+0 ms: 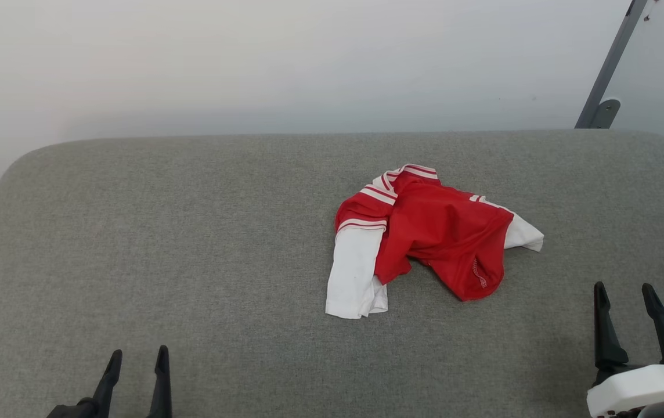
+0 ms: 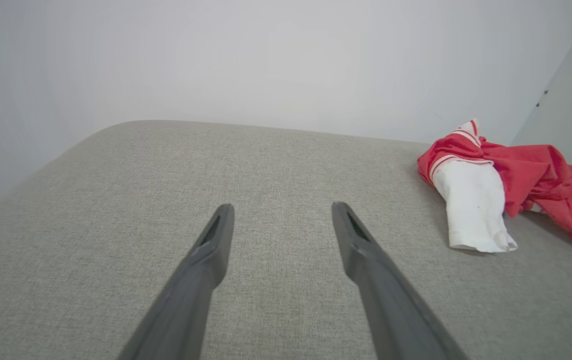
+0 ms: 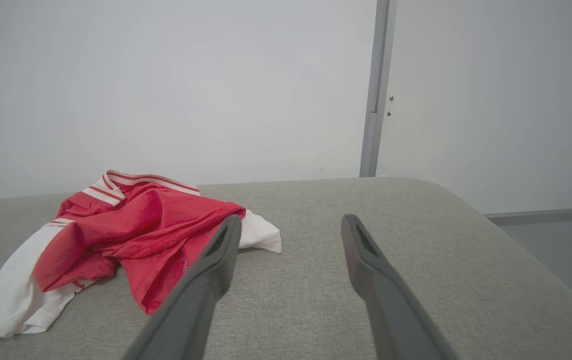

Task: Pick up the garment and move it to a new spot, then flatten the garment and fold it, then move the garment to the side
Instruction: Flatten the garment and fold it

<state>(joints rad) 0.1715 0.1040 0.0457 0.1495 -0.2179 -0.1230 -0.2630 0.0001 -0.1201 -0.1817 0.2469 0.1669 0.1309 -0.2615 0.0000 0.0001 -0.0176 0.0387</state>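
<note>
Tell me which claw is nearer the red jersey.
Right. The right claw is just right of the red jersey, on the robot's side of it; the left claw is well off to its left.

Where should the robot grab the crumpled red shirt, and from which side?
Probably the bunched red middle of the garment, pinched from above by the right gripper, which sits nearer and is open. The folds there stand up off the grey surface, while the white sleeve lies flat.
</note>
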